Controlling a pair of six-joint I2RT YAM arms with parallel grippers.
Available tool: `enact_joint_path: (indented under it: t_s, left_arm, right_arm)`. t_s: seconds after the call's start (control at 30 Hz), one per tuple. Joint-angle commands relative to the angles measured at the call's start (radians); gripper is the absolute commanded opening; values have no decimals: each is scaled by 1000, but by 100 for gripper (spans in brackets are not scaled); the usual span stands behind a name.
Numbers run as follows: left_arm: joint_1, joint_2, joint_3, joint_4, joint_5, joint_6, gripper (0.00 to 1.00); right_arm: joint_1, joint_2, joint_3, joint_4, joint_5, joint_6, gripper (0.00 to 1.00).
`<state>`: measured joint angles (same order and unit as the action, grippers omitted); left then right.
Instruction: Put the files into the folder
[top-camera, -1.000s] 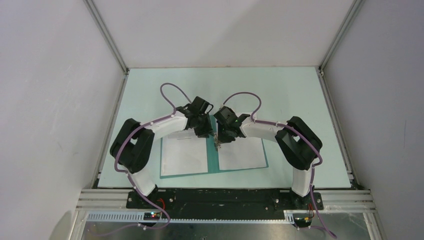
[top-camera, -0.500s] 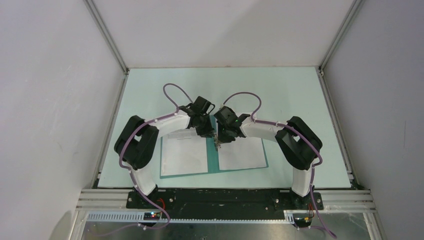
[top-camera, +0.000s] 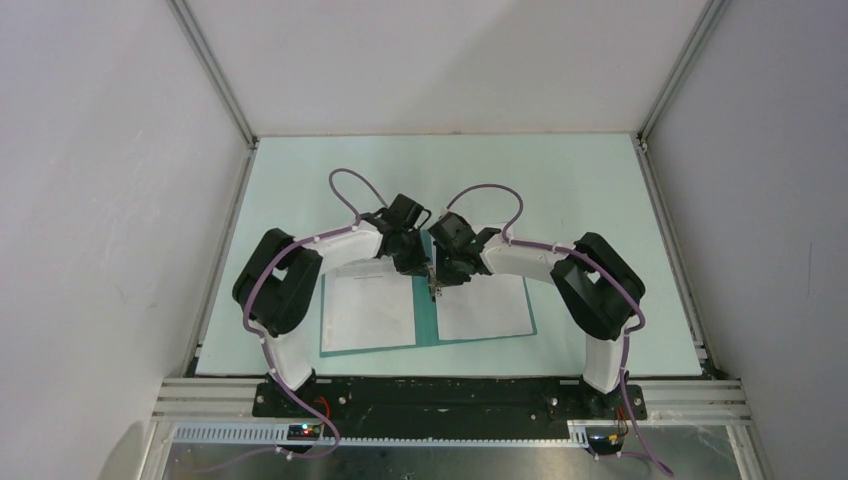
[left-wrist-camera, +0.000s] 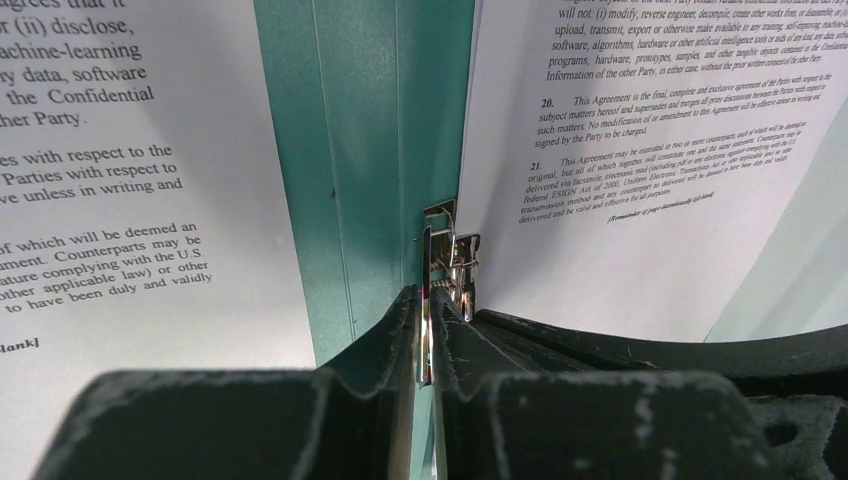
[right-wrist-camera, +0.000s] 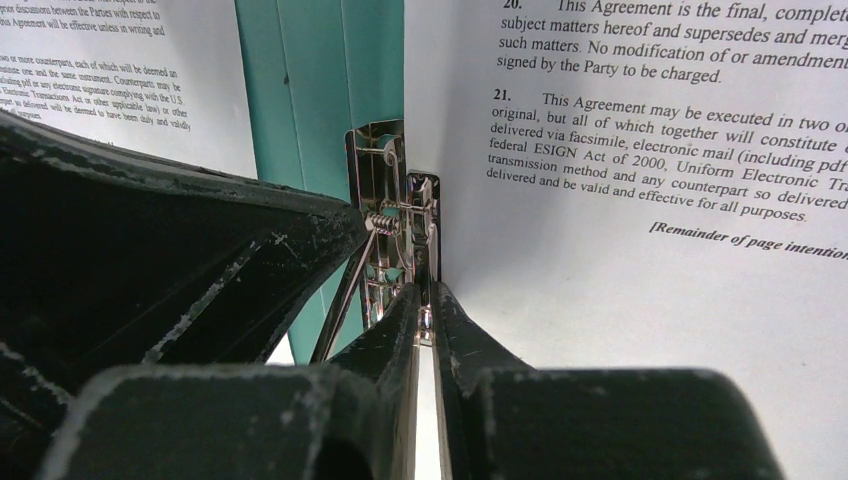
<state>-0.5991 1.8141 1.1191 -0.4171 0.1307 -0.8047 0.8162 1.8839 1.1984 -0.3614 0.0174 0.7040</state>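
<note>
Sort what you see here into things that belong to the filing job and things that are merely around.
Belongs to the job:
teal folder, lying open
left sheet and right sheet on its halves
metal clip at the spine
left gripper and right gripper, both shut on that clip

Merely around:
table
white walls

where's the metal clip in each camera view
Top view: clip near the middle, on the folder spine, small.
Left wrist: clip just right of centre, lower half.
Right wrist: clip just left of centre.
Shared landmark: the teal folder strip between the two sheets, clip on it.
</note>
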Motion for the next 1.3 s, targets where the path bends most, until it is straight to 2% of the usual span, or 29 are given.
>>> enact_joint_path:
  t_s: [0.0, 0.23, 0.53, 0.8, 1.27]
  left_arm:
    - [-10, 3, -21, -3, -13, -10, 13]
    - [-10, 11, -26, -2, -20, -13, 12]
    - [-9, 13, -25, -1, -26, -14, 12]
    - [-10, 16, -22, -3, -25, -13, 11]
    - [-10, 19, -27, 0, -27, -8, 11]
  right_arm:
    - [-9, -25, -22, -16, 11, -2, 12]
    - [-12, -119, -20, -50, 0, 13, 22]
    - [-2, -207, -8, -84, -5, 74, 25]
    - [37, -180, -8, -33, -47, 158, 26]
    - [61, -135, -8, -11, 13, 231, 29]
